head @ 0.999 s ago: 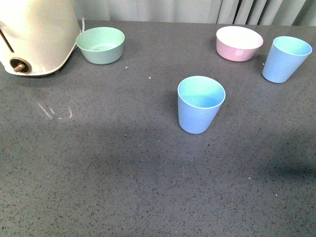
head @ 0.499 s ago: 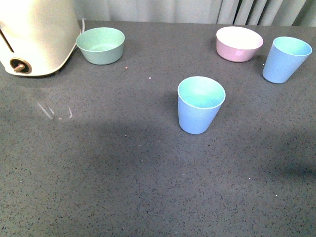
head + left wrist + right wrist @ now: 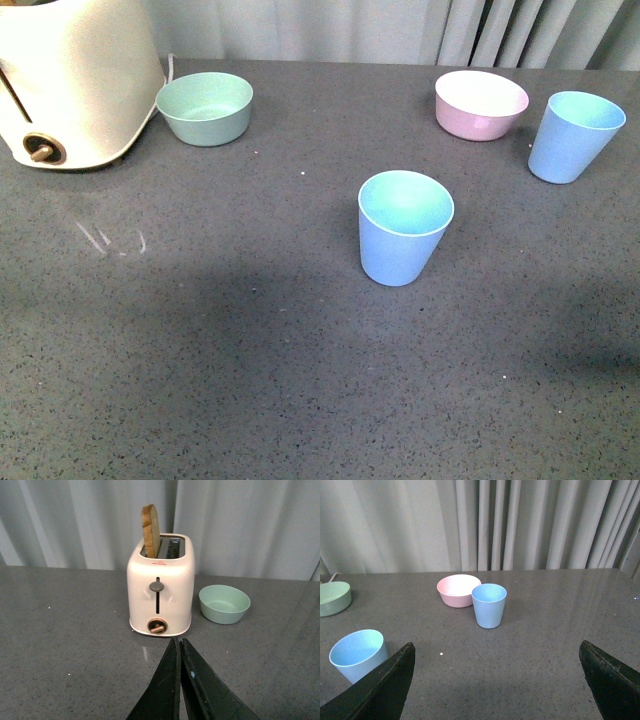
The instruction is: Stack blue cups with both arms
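One blue cup [image 3: 403,230] stands upright in the middle of the grey table; it also shows in the right wrist view [image 3: 359,653]. The other blue cup [image 3: 572,135] stands upright at the far right, beside the pink bowl; it also shows in the right wrist view [image 3: 489,605]. Neither arm shows in the front view. My left gripper [image 3: 179,642] is shut and empty, pointing at the toaster. My right gripper [image 3: 497,652] is open wide and empty, well short of the far-right cup, with bare table between the fingertips [image 3: 402,655].
A cream toaster [image 3: 70,85] with a bread slice [image 3: 151,524] stands at the far left. A mint-green bowl [image 3: 205,107] sits next to it. A pink bowl [image 3: 481,103] sits at the back right. Grey curtains [image 3: 520,525] hang behind the table.
The front view has shifted slightly, so all things sit a little lower in the picture. The cups and bowls have not moved on the table.
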`<action>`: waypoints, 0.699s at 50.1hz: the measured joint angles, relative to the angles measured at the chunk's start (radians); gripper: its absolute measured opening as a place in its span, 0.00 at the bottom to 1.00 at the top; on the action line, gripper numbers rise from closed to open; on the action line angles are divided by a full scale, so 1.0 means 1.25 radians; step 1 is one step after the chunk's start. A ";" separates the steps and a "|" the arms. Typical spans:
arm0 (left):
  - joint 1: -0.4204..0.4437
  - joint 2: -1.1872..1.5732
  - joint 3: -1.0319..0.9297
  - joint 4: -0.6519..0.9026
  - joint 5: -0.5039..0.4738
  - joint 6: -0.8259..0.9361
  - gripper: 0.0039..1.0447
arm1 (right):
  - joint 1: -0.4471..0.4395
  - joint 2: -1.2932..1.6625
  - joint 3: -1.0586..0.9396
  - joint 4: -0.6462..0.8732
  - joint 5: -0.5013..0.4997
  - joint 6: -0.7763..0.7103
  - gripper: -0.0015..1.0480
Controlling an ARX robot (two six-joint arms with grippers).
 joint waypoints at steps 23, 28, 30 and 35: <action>0.003 -0.287 -0.010 -0.260 0.009 0.000 0.01 | 0.000 0.000 0.000 0.000 0.000 0.000 0.91; 0.003 -0.326 -0.010 -0.296 0.009 0.000 0.01 | 0.000 0.000 0.000 0.000 0.000 0.000 0.91; 0.003 -0.343 -0.010 -0.314 0.009 0.000 0.01 | 0.000 0.000 0.000 0.000 0.000 0.000 0.91; 0.003 -0.372 -0.010 -0.341 0.009 0.000 0.01 | 0.000 0.000 0.000 0.000 0.000 0.000 0.91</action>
